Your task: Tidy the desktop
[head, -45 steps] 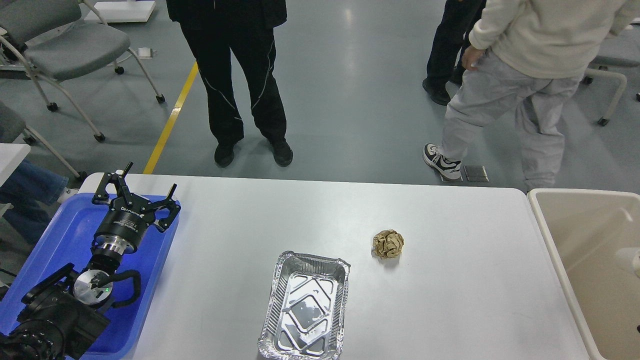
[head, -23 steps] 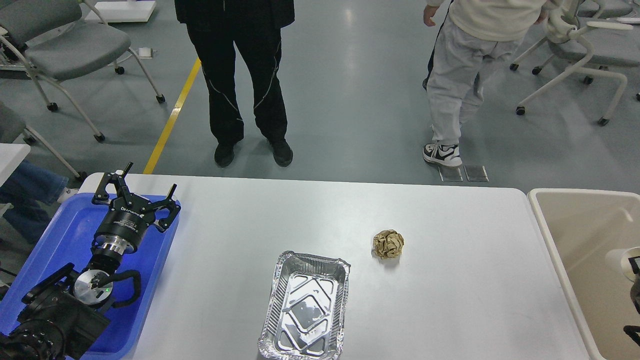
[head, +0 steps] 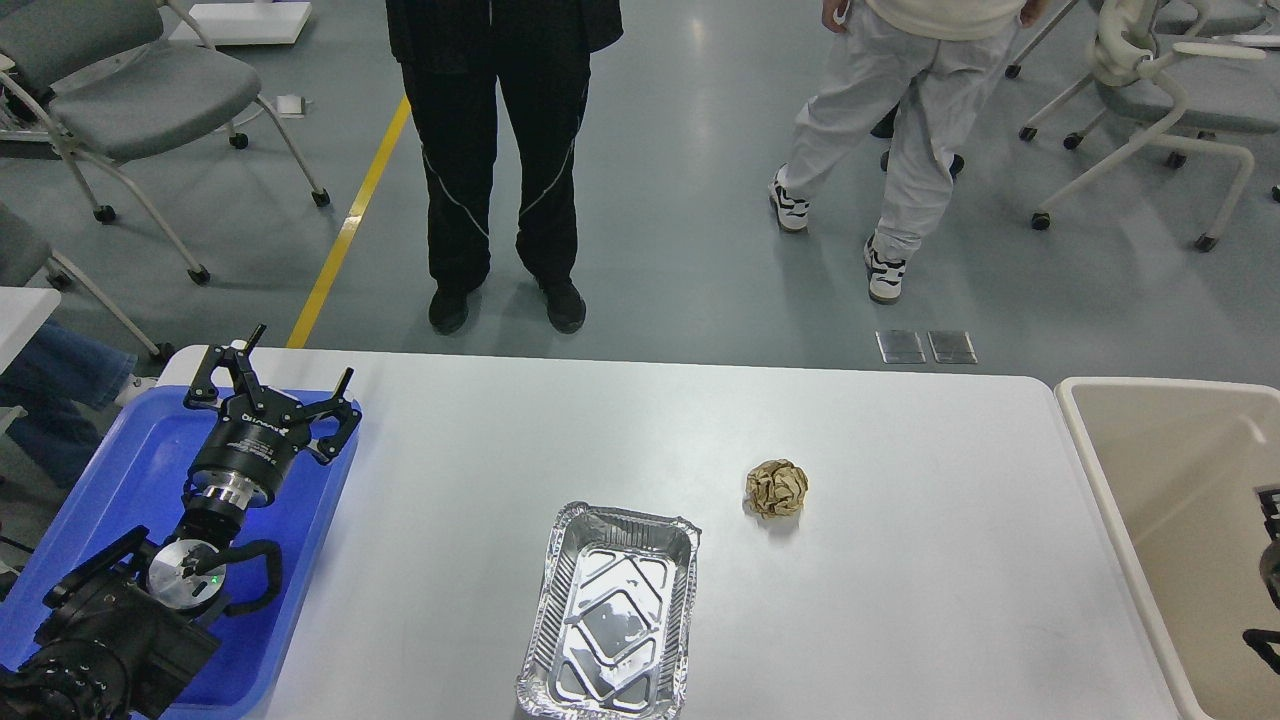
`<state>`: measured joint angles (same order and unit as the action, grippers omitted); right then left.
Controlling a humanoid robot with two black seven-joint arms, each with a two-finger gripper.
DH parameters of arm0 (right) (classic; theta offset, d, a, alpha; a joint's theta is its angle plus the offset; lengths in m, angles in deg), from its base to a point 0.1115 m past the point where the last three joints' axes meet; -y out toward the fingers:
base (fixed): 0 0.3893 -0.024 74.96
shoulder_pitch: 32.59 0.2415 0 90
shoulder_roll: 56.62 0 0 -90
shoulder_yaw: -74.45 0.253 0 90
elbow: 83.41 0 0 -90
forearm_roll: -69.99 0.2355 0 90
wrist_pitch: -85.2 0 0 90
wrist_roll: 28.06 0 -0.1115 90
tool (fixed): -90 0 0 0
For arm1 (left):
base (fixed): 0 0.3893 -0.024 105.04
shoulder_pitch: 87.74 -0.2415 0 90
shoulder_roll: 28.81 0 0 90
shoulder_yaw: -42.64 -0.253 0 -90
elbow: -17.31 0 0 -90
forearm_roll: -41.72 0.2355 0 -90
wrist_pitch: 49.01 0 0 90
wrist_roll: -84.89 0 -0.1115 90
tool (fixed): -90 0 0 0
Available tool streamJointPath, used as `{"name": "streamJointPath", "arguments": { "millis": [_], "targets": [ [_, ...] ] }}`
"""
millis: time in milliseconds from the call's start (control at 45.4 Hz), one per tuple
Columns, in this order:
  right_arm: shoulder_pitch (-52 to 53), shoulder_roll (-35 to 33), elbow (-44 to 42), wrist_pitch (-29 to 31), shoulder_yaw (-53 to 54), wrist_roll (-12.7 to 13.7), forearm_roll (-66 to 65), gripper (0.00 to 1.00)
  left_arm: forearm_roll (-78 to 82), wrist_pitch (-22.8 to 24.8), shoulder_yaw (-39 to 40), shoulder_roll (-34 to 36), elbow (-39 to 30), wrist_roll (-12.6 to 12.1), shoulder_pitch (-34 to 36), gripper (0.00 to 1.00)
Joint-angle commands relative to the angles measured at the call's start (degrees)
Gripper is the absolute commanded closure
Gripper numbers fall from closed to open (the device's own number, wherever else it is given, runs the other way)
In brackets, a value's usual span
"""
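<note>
The white desktop (head: 900, 600) holds a crumpled brown paper ball (head: 776, 488) right of centre and an empty foil tray (head: 610, 612) at the front centre. My left gripper (head: 290, 372) is open and empty. It hovers over the far right corner of the blue plastic tray (head: 120, 470) at the desktop's left end, far from the ball. Only dark bits of my right arm (head: 1270, 570) show at the right edge over the beige tub (head: 1150, 480). Its fingers cannot be made out.
Two people stand on the floor beyond the far edge of the desktop, one in black trousers (head: 495, 180) and one in light trousers (head: 890, 130). Wheeled chairs (head: 130, 100) stand at the back left and back right.
A white object seen at the right edge over the beige tub is no longer in view, only dark arm parts show there. The person in light trousers walked away leftwards. My left arm has not moved.
</note>
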<state>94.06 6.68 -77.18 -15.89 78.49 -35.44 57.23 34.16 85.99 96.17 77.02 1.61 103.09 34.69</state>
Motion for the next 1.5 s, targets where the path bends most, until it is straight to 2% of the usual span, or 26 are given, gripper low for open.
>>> {"name": "streamJointPath", "arguments": {
  "millis": [0, 110, 308, 462, 617, 705, 925, 1211, 1365, 1475],
  "targets": [
    [5.26, -5.90, 6.15, 0.01, 5.45, -0.17, 0.10, 0.00, 0.00, 0.00, 0.00, 0.00, 0.05, 0.00, 0.00, 0.00],
    [10.44, -12.31, 13.71, -0.08, 10.37, -0.35, 0.10, 0.00, 0.00, 0.00, 0.00, 0.00, -0.04, 0.00, 0.00, 0.00],
    [15.99, -19.53, 27.77, 0.27, 23.19, -0.35, 0.10, 0.00, 0.00, 0.00, 0.00, 0.00, -0.04, 0.00, 0.00, 0.00],
    [16.08, -20.94, 38.85, 3.87, 36.03, -0.35, 0.10, 0.00, 0.00, 0.00, 0.00, 0.00, 0.05, 0.00, 0.00, 0.00],
    [14.76, -20.50, 44.57, 6.25, 42.10, -0.96, 0.01, 0.00, 0.00, 0.00, 0.00, 0.00, -0.04, 0.00, 0.00, 0.00],
    [14.23, -20.06, 46.42, 6.34, 44.30, -2.98, 0.01, 0.00, 0.00, 0.00, 0.00, 0.00, 0.05, 0.00, 0.00, 0.00],
    [12.83, -19.09, 50.64, 6.69, 47.64, -10.98, 0.01, 0.00, 0.00, 0.00, 0.00, 0.00, -0.04, 0.00, 0.00, 0.00],
    [5.01, -12.07, 50.29, 6.69, 48.35, -12.21, -0.07, 0.00, 0.00, 0.00, 0.00, 0.00, 0.05, 0.00, 0.00, 0.00],
    [-0.35, -7.15, 49.76, 6.69, 48.35, -18.27, -0.86, 0.00, 0.00, 0.00, 0.00, 0.00, 0.05, 0.00, 0.00, 0.00],
    [-3.43, -3.81, 48.27, 6.60, 48.35, -20.91, -0.87, 0.00, 0.00, 0.00, 0.00, 0.00, 0.05, 0.00, 0.00, 0.00]
  ]
}}
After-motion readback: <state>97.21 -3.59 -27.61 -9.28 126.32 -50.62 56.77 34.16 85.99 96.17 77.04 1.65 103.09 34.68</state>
